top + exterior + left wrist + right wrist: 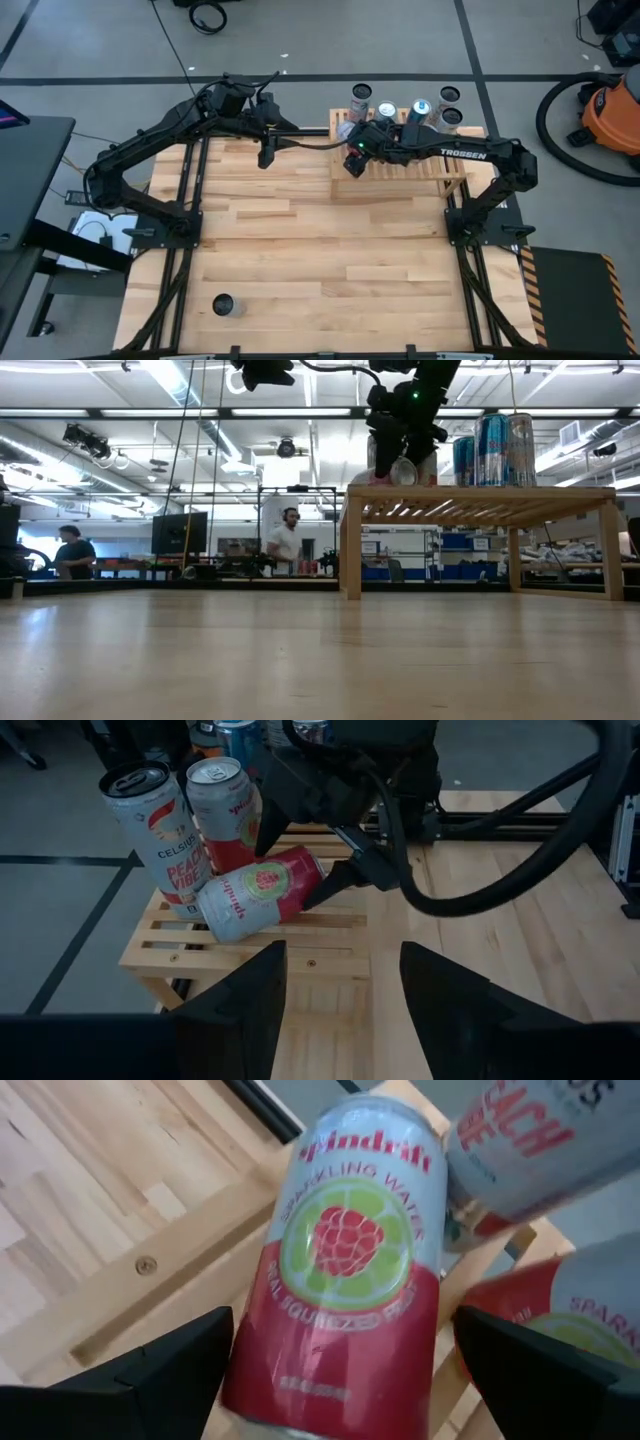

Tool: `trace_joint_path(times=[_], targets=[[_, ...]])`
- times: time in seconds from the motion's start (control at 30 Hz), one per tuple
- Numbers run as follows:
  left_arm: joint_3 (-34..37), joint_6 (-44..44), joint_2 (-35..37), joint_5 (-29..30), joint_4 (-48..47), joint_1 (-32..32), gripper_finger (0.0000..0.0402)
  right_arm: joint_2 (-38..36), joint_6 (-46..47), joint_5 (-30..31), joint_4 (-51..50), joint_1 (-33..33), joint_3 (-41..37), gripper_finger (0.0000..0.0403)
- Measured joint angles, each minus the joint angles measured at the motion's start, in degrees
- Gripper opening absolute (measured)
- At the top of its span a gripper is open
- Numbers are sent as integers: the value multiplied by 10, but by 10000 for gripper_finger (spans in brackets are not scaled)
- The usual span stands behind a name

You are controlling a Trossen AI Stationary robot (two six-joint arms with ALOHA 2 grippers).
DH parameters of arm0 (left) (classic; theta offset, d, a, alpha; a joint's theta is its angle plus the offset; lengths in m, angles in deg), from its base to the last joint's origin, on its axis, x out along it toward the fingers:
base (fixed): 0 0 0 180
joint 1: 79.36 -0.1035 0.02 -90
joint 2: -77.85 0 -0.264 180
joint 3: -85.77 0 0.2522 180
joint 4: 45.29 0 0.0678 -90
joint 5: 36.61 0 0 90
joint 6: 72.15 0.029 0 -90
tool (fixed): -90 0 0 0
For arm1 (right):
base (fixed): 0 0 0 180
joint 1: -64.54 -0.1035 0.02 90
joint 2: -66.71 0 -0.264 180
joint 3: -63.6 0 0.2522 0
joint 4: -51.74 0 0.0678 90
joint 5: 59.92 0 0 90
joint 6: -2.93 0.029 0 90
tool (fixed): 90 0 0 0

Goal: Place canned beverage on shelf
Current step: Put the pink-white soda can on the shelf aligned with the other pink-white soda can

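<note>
Red raspberry can (262,892) lies tipped on shelf (300,942), leaning against upright cans (160,832) at far edge; right pincer (300,870) straddles it, fingers apart, likely just released; left pincer (266,156) half open, hovering left of shelf

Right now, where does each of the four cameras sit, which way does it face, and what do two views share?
High: above the table, looking straight down; both arms show, right gripper over the shelf.
Low: at table-top height, looking level at the shelf; the arms hang in from above.
Left wrist: past its own fingers toward the shelf and the right arm.
Right wrist: between its open jaws, close on the lying Spindrift can.
Shared: both wrist views show that lying can.
</note>
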Motion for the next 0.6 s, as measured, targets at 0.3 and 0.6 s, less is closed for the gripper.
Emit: trace_joint_path(times=[0.3,0.6], targets=[[0,0,0,0,0,0,197,0,13,0,-19,0,0,346],[0,0,0,0,0,0,197,-2,13,-23,-41,0,2,296]])
